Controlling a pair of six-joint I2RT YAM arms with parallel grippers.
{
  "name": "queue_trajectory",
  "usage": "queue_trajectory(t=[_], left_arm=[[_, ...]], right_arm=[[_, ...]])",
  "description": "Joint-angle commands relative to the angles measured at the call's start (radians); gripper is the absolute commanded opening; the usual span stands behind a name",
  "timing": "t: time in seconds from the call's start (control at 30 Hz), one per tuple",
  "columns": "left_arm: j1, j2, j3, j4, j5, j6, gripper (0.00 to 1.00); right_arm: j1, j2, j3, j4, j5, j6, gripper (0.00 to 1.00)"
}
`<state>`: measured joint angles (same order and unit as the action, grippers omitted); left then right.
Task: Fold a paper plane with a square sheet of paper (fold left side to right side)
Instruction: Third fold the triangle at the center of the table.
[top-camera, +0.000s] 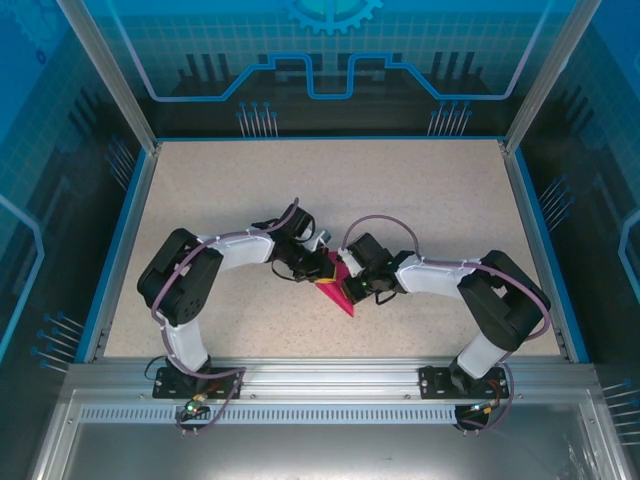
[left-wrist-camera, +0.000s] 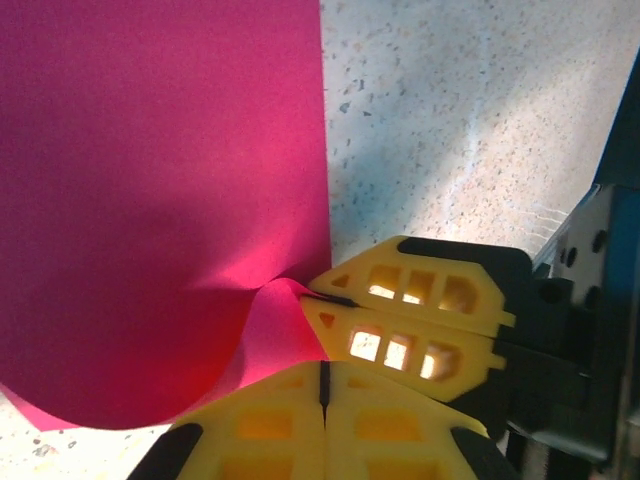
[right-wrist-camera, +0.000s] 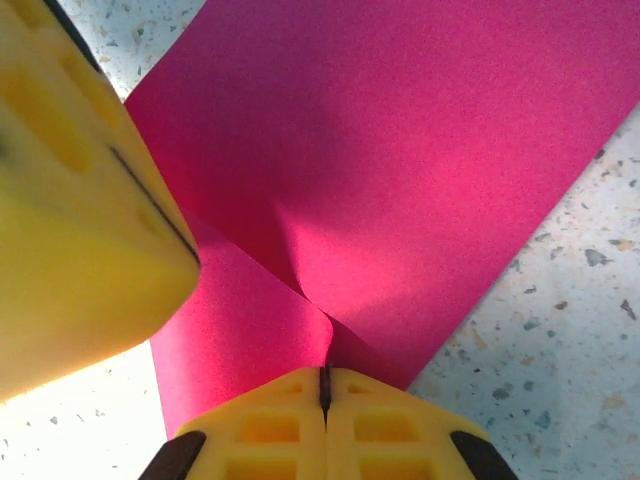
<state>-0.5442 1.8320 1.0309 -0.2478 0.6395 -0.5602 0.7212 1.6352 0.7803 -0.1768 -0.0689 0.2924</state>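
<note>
No words, brands or numbers can be read; a blue gear emblem is printed on the back wall, above blue circuit-like lines

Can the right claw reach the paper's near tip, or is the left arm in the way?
Probably yes: the paper tip lies beside the right claw, the left claw on the other side. But the right claw is shut on the paper and must let go first.
</note>
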Motion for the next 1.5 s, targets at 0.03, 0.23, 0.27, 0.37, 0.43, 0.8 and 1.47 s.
queue_trajectory(t=[0.03, 0.23, 0.27, 0.37, 0.43, 0.8, 1.47], left_arm=[[-0.014, 0.03, -0.01, 0.017, -0.02, -0.02, 0.05], [-0.016, 0.06, -0.028, 0.016, -0.054, -0.014, 0.05], [-0.015, 0.064, -0.033, 0.016, -0.057, -0.014, 0.05], [-0.015, 0.064, -0.053, 0.024, -0.066, -0.014, 0.05], [-0.015, 0.059, -0.064, 0.023, -0.076, -0.014, 0.05], [-0.015, 0.065, -0.125, 0.034, -0.121, -0.011, 0.04], [-0.014, 0.064, -0.135, 0.041, -0.136, -0.007, 0.03]], right_arm=[[0.01, 0.049, 0.0, -0.069, -0.011, 0.0, 0.0], [0.01, 0.053, 0.001, -0.079, -0.007, -0.002, 0.0], [0.01, 0.052, 0.002, -0.079, -0.006, -0.002, 0.0], [0.01, 0.053, 0.003, -0.082, -0.005, -0.002, 0.0], [0.01, 0.057, 0.006, -0.085, -0.004, -0.004, 0.0], [0.0, 0.019, 0.05, -0.098, -0.032, 0.011, 0.1], [-0.017, -0.115, -0.041, -0.005, -0.401, 0.217, 0.3]])
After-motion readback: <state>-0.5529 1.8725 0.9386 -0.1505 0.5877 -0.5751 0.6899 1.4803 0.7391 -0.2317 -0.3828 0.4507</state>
